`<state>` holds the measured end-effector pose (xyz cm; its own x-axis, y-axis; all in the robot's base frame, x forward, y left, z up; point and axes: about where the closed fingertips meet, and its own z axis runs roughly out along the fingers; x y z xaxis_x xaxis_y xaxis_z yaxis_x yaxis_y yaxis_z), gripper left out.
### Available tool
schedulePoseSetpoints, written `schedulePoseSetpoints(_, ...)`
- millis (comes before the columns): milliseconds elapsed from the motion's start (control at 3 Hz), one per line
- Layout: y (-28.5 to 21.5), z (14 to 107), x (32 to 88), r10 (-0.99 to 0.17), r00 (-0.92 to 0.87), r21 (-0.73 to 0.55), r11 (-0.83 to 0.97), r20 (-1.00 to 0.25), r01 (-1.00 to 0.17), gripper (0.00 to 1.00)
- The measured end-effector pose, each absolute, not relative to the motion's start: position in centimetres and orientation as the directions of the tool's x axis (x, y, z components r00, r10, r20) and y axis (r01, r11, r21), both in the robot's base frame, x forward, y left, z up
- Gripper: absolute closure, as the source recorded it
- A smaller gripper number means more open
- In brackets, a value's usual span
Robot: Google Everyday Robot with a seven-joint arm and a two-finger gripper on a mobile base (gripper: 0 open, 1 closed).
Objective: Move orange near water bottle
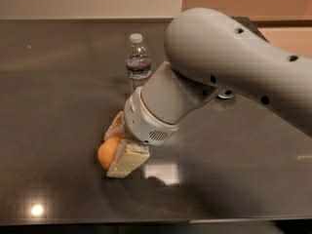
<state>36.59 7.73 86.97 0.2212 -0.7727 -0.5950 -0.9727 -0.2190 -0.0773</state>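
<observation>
The orange [108, 152] sits between the two cream-coloured fingers of my gripper [118, 145], low over the dark table [53, 82], left of centre and near the front. The fingers are closed against it on both sides. The water bottle [138, 62], clear with a white cap and a dark label band, stands upright farther back, a little to the right of the orange and well apart from it. My large grey arm [234, 67] reaches in from the right and hides the table behind the gripper.
A small round object [225, 94] peeks out under the arm on the right. The table's front edge [146, 222] runs along the bottom. A beige wall lies behind the table's far edge.
</observation>
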Motion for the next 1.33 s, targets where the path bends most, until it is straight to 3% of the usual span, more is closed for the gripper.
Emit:
schedulePoseSetpoints(333,4.8,89.0,40.2,-0.794,0.184,-0.136,-0.129,-0.579,-0.982,1.0)
schedulePoseSetpoints(1333,-3.2,88.7,48.9,-0.81,-0.03,-0.101,0.11,-0.585,-0.989,1.0)
